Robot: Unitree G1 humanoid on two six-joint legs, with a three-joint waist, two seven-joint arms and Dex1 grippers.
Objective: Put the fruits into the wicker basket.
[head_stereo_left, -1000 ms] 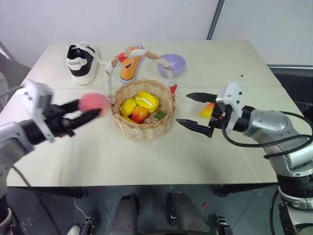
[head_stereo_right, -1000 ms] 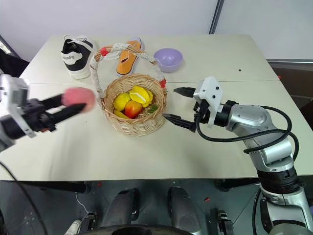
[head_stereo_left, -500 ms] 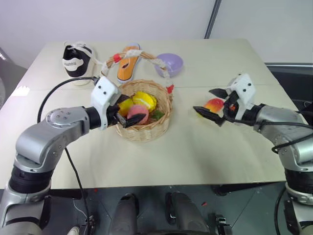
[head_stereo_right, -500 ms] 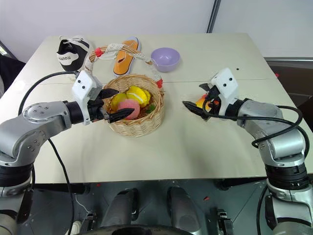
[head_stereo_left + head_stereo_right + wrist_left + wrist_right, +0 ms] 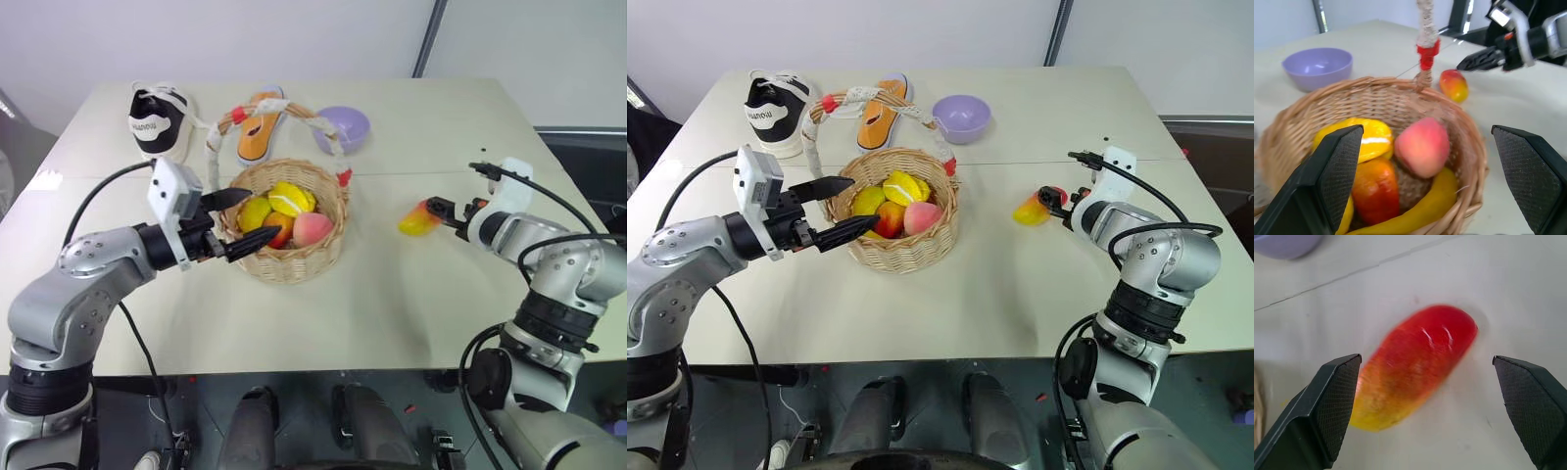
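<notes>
Black left gripper (image 5: 243, 219) & right gripper (image 5: 1427, 396) both wide apart, empty; mango (image 5: 1413, 365) untouched.

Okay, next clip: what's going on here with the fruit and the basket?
The peach lies in the wicker basket among other fruit. The left gripper hangs open at the basket's rim, holding nothing. The mango lies on the table, and the right gripper is open, a finger on either side of it, not gripping yet.

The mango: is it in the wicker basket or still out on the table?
Out. The mango lies on the table, apart from the wicker basket, between the open right claw's fingers.
</notes>
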